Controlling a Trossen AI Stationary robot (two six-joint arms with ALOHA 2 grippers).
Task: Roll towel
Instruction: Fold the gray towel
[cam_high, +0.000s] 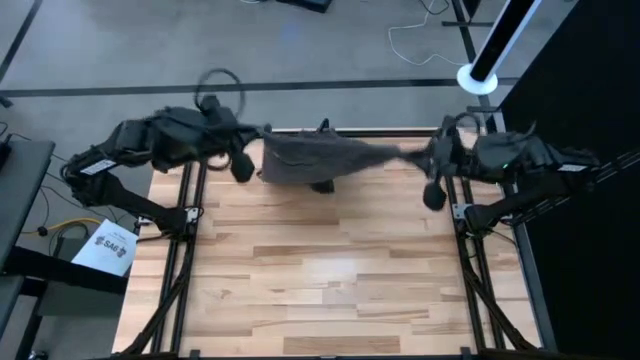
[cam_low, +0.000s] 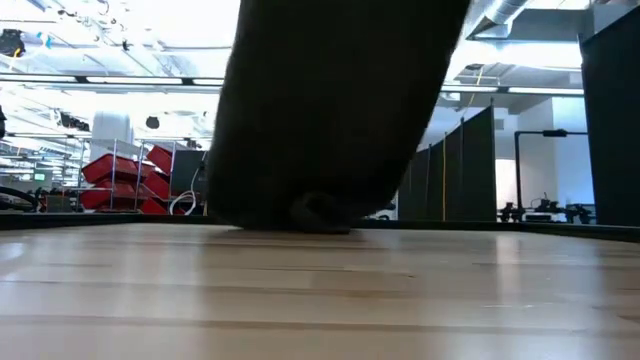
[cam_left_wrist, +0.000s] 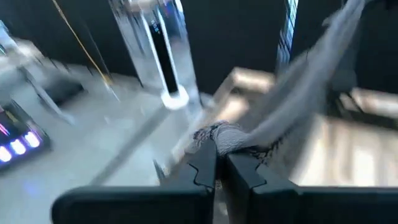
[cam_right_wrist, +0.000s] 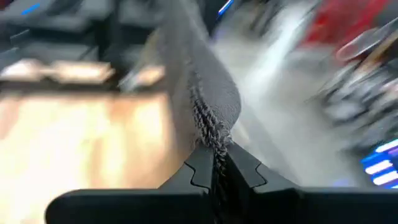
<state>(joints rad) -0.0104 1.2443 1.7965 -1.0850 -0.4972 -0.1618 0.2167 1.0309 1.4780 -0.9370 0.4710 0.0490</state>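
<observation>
Towel (cam_high: 318, 160) stretched between left gripper (cam_high: 262, 131) and right gripper (cam_high: 420, 155), both pinching it

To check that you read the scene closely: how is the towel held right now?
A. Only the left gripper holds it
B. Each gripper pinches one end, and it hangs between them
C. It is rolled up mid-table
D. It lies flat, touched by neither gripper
B: the left gripper and right gripper are each shut on an end of the towel, which is stretched between them at the table's far edge.
</observation>
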